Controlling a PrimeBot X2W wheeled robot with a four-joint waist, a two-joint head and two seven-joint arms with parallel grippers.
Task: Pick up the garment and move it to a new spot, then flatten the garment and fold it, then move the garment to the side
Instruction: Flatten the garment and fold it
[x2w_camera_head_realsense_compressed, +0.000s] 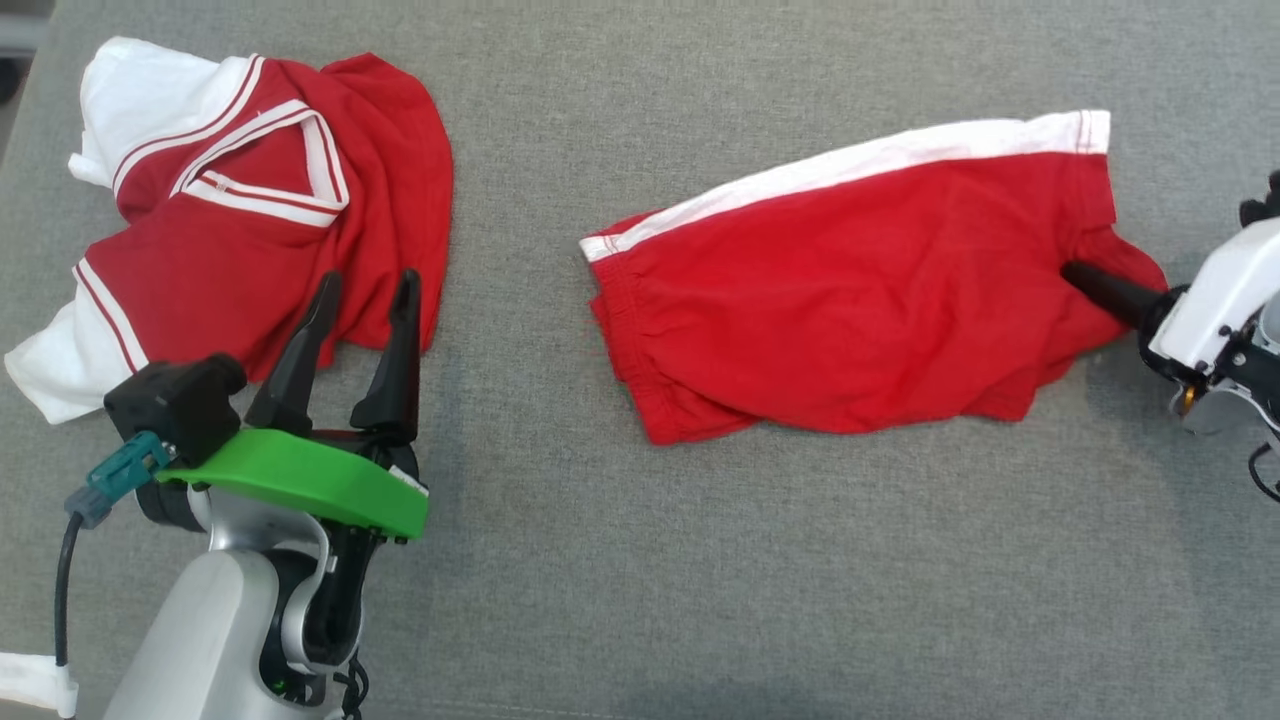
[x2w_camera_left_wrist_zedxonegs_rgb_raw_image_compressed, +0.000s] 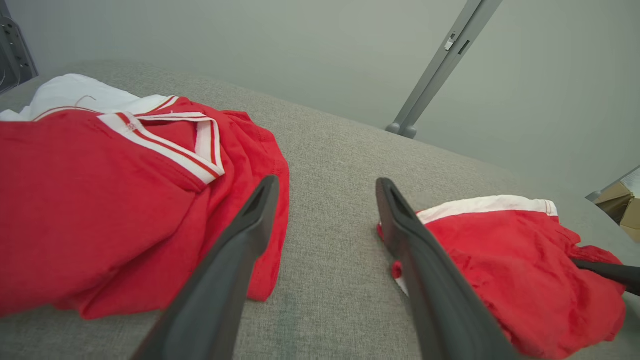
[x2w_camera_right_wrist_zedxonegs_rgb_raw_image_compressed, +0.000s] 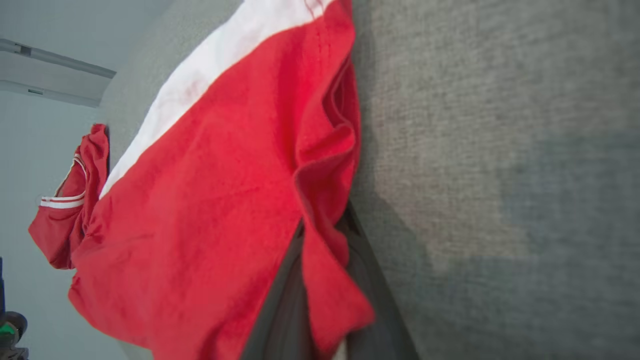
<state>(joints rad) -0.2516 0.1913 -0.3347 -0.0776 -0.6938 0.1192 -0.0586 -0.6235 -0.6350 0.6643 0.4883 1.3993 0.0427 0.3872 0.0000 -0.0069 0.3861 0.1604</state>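
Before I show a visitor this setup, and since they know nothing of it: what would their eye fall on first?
Two bright red garments on the grey cloth surface: red shorts with a white side stripe at centre right of the head view, and a crumpled red-and-white shirt at upper left. Next, the right gripper, shut on the shorts' right-hand edge, while the left gripper stands open by the shirt's lower edge.

We get bright, even light on the grey woven surface (x2w_camera_head_realsense_compressed: 700, 560), crisp in the head view. Our right wrist view shows a soft shadow there and slightly blurred red cloth shorts (x2w_camera_right_wrist_zedxonegs_rgb_raw_image_compressed: 210, 210).
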